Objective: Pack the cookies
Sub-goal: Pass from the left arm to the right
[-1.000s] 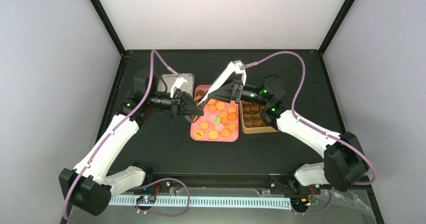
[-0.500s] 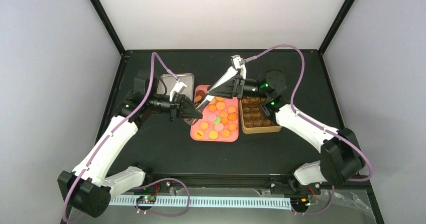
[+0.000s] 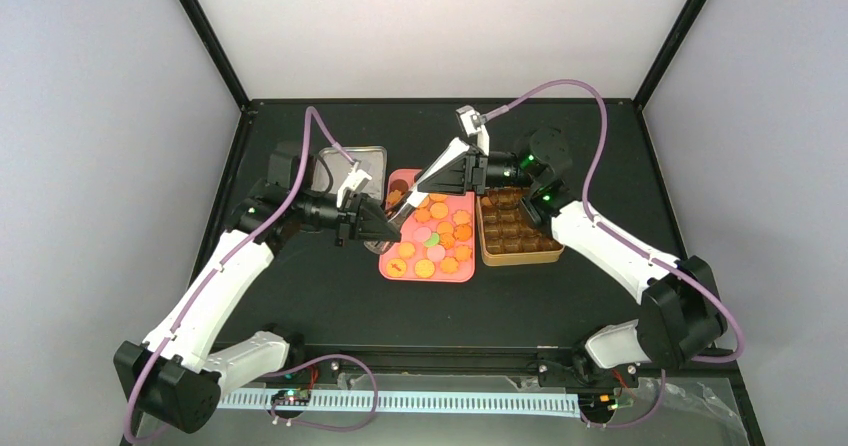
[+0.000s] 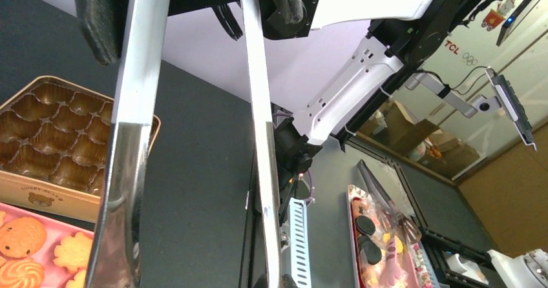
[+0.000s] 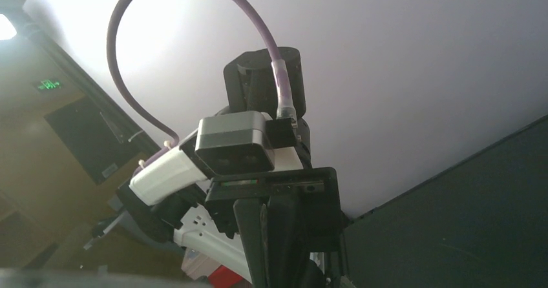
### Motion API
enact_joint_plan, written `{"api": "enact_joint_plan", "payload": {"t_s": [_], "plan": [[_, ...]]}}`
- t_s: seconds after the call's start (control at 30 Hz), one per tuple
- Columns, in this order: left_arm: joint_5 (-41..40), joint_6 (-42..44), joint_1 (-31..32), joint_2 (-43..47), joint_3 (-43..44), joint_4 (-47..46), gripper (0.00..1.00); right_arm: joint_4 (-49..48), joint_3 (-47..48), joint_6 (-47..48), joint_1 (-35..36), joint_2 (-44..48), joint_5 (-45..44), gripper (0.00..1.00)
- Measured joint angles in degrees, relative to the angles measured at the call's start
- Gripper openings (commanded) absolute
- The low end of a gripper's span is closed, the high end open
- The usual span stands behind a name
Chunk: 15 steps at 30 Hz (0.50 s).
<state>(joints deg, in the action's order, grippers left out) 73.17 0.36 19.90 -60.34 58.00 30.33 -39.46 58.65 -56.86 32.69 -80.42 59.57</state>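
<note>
Two robot arms reached inward from the near edge of a black tabletop (image 3: 300,296) and met over its middle. Dozens of small cookies (image 3: 432,238) lay loose in a pink tray (image 3: 430,279) at the centre. Most were orange-yellow, with at least one green and one pink among them. From the left wrist camera some showed flower shapes and swirled tops. Touching the tray's right side sat a gold tin (image 3: 520,260), its compartments lined with moulded brown plastic. No cookie showed in the compartments that were visible. Behind the tray's left corner lay a silver lid (image 3: 372,156), partly covered by the left arm.

The left tool (image 3: 385,223) hovered at the tray's left edge, pointing right, and was closed tight. Its wrist camera showed metal tongs (image 4: 126,172) held by the right tool, with a dark finger pressed on the outside of one blade. The two shiny blades ran down out of the picture toward the tray. Whether their tips touched a cookie could not be seen.

The right tool (image 3: 420,186) angled in over the tray's far left corner, pointing left. From above I could not tell how wide it stood. Its wrist camera was tilted upward and showed only another arm's wrist with a purple cable (image 5: 194,17) against the pale wall. Its own fingers could not be made out there.
</note>
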Motion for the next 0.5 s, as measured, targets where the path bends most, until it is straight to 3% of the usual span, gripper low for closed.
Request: {"api": "enact_joint_plan", "payload": {"t_s": [0.5], "plan": [[-1.1, 2.3, 0.0, 0.0, 1.9, 4.4, 0.02, -6.9, -1.4, -2.3, 0.1, -0.4, 1.3, 0.24]]}}
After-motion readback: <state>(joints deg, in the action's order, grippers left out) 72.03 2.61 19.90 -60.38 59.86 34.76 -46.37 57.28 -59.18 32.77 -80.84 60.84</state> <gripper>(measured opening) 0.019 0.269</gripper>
